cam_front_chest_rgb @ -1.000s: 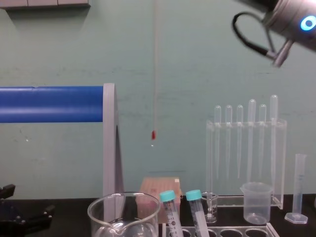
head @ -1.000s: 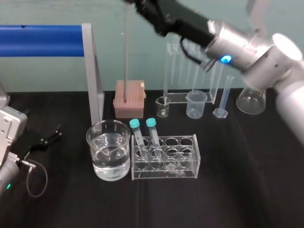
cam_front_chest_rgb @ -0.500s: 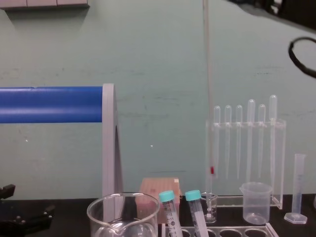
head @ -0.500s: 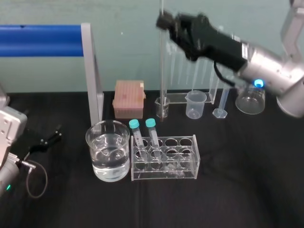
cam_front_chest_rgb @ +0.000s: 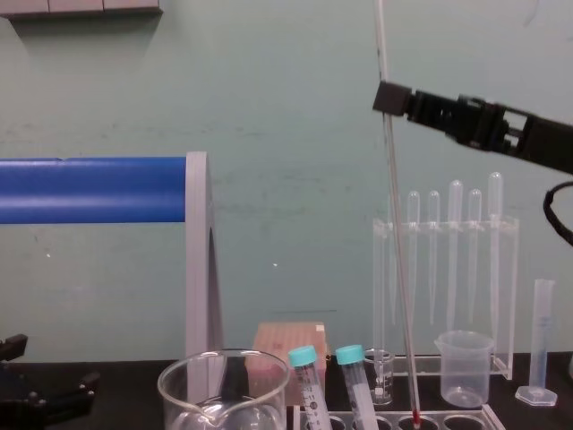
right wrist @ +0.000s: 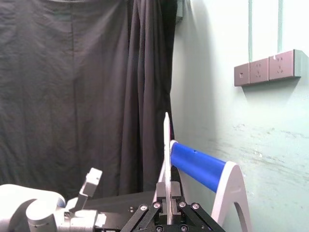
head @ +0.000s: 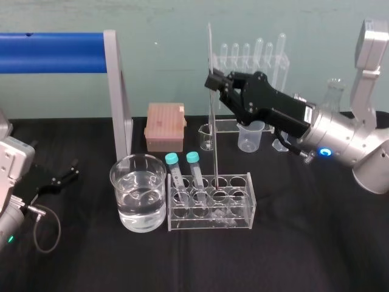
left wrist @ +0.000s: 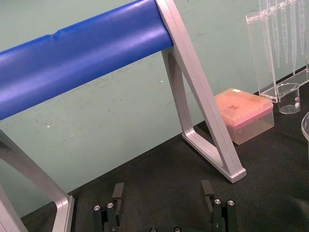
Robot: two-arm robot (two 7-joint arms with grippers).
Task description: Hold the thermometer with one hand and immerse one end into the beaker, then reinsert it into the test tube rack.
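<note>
While the right gripper [head: 213,81] reaches in from the right above the table's middle, its slim black fingers are pressed together on the thermometer [head: 214,134], gripping the glass rod in its upper part. In the right wrist view the rod [right wrist: 166,159] rises straight out from between the closed fingers [right wrist: 159,207]. The thermometer is nearly upright, its top leaning slightly left. From the chest view the gripper [cam_front_chest_rgb: 387,97] clamps it high up, and the long stretch of rod [cam_front_chest_rgb: 400,269] below runs down and a little right to a red tip at the top of the test tube rack [cam_front_chest_rgb: 457,419]. Seen from the head view, that lower end meets the rack [head: 249,201] at the third hole from the left in the far row, just right of the two teal-capped tubes [head: 193,157]. The beaker [head: 138,159], holding water, stands just left of the rack, apart from the thermometer. Far to the left, the left gripper [left wrist: 163,193] lies low over the table [head: 304,255] with its fingers spread apart, holding nothing.
</note>
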